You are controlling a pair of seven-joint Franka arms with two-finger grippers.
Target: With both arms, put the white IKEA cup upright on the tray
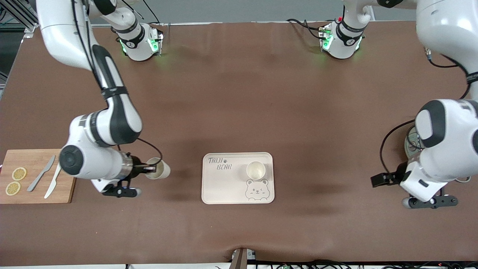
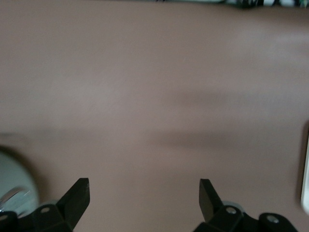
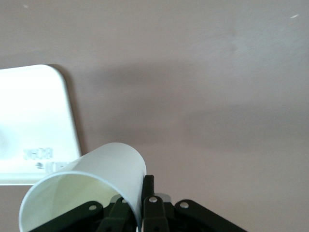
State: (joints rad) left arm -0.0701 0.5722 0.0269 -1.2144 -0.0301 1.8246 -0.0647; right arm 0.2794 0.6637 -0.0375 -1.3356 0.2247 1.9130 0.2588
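Cup (image 1: 158, 169), white and tapered, hangs tilted on its side in the right gripper (image 1: 148, 169), pinched by the rim wall over the bench beside the tray (image 1: 224, 186). Such a thin rim grip could slip or land it tipped. Another cup (image 1: 255, 170) already stands upright on the tray. The left gripper (image 2: 144, 198) moves, jaws spread and empty.

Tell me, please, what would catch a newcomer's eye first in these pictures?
The right claw grips a white cup by its rim, tipped on its side above the brown table, between the cutting board and the cream tray. A second cup stands upright on that tray. The left claw moves open over bare table at the left arm's end.
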